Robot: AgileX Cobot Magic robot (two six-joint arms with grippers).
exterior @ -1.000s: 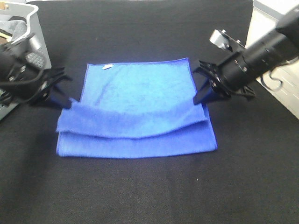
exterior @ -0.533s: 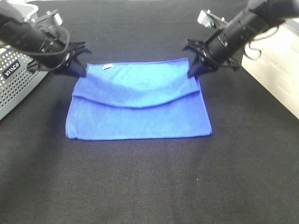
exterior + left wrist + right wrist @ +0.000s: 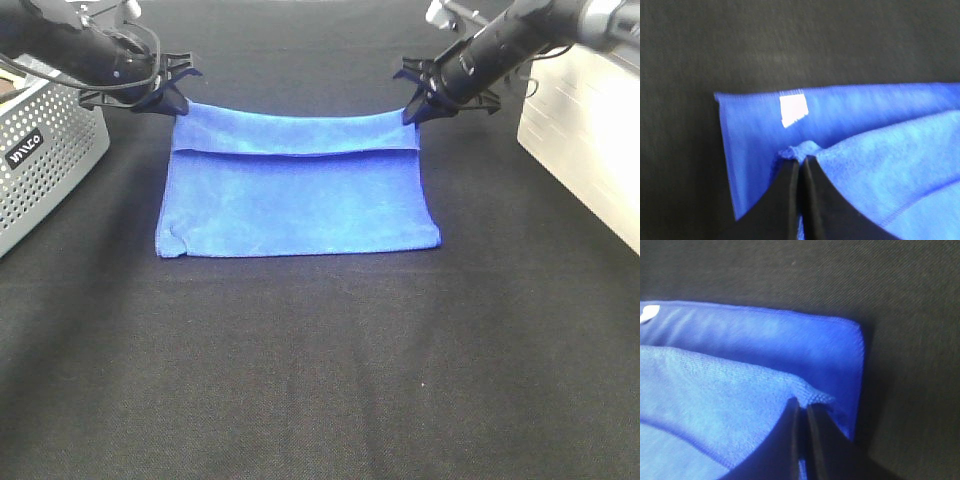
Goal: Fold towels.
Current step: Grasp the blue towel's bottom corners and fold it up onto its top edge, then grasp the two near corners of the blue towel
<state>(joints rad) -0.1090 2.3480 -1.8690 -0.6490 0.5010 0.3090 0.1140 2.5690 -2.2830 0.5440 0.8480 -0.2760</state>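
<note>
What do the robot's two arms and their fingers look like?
Both arms are black and tubular. The left arm carries looping black cables and a silver knob; the right arm has a silver fitting and a thin dark cable. The left gripper and right gripper have angular black frames; their fingers are smooth black blades tapering to narrow tips.

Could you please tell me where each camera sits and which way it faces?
High view: above, looking down at table and towel; left hand, right hand and arms show.
Left wrist: looks along its shut hand at towel corner and tag.
Right wrist: same, opposite corner.
Shared: all three show the towel.
</note>
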